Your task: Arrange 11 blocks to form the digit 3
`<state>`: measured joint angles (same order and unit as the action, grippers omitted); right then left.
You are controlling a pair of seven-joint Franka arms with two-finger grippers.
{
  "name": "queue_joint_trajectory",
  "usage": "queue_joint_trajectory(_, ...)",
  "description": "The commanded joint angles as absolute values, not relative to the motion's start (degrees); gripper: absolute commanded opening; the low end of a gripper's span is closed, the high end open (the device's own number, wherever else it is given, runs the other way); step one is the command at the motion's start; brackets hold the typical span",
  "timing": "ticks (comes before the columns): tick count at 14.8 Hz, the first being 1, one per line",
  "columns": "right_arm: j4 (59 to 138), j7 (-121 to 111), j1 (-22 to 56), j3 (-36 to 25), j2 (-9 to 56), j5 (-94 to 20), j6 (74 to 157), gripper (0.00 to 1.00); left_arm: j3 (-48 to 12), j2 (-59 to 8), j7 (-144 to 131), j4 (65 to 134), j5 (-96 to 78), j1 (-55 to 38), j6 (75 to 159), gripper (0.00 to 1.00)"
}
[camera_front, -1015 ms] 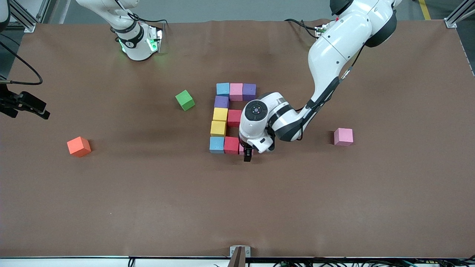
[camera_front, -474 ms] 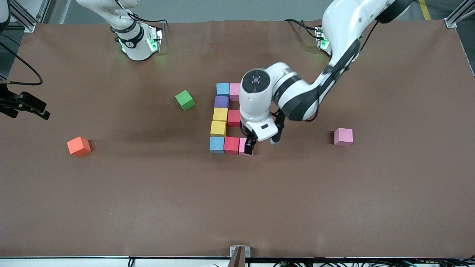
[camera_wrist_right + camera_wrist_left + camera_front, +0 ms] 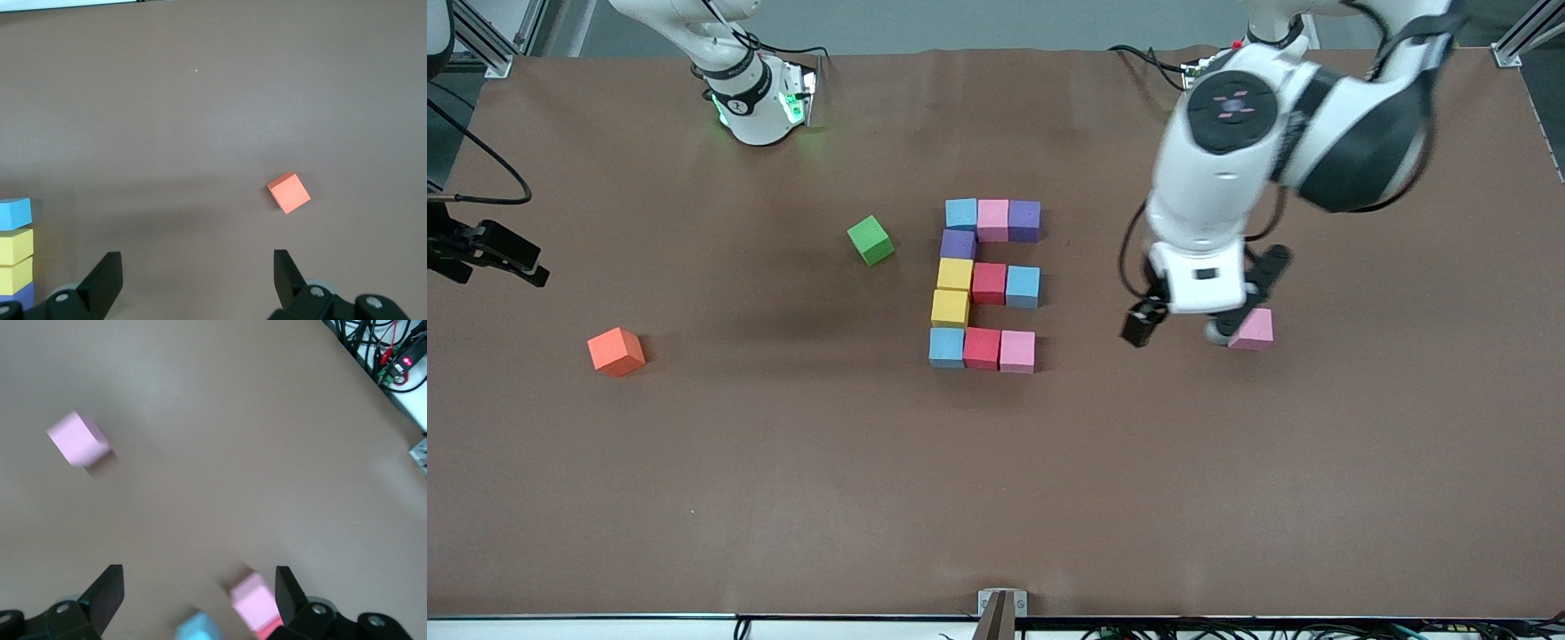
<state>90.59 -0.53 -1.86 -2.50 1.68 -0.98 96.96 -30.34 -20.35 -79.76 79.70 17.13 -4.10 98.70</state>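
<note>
Eleven cubes touch in a blocky figure [image 3: 985, 283] at mid-table. The bar farthest from the front camera is light blue [image 3: 961, 213], pink, purple. The middle bar is yellow, red [image 3: 989, 283], light blue. The nearest bar is light blue, red, pink [image 3: 1017, 351]. A purple and a yellow cube [image 3: 950, 308] join the bars at the right arm's end. My left gripper [image 3: 1181, 327] is open and empty, up over the table between the figure and a loose pink cube [image 3: 1251, 328]. The left wrist view shows this gripper [image 3: 198, 600] and that cube [image 3: 78, 439]. My right gripper [image 3: 197, 277] is open and empty, at the edge of the front view.
A green cube [image 3: 870, 240] lies beside the figure toward the right arm's end. An orange cube [image 3: 615, 351] lies farther that way, also in the right wrist view [image 3: 289, 192]. My right gripper [image 3: 489, 251] juts in at that table edge.
My left gripper has lifted away from the pink cube at the end of the nearest bar and swung toward the loose pink cube. That bar's pink cube stays in place.
</note>
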Motion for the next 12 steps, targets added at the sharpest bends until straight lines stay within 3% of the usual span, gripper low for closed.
queue_joint_trajectory(1,90.18,-0.97,-2.37,-1.76,1.76,-0.79,96.94,1.00,-30.67,-15.66,-65.01,81.83,15.21,2.17,94.41,1.00)
queue_joint_trajectory(3,90.18,-0.97,-2.20,-1.67,1.76,-0.79,97.12,1.00,-29.72,-13.02,-50.79,82.18,11.80,6.31,92.38,1.00)
queue_joint_trajectory(10,90.09,-0.88,-2.11,-1.49,1.67,-0.79,96.94,1.00,-1.18,0.16,-15.15,90.78,1.60,-6.57,87.89,1.00)
queue_joint_trajectory(12,90.09,-0.88,-1.93,-1.49,1.67,-0.79,96.86,1.00,1.32,3.94,-11.61,94.99,0.27,-8.17,87.19,1.00)
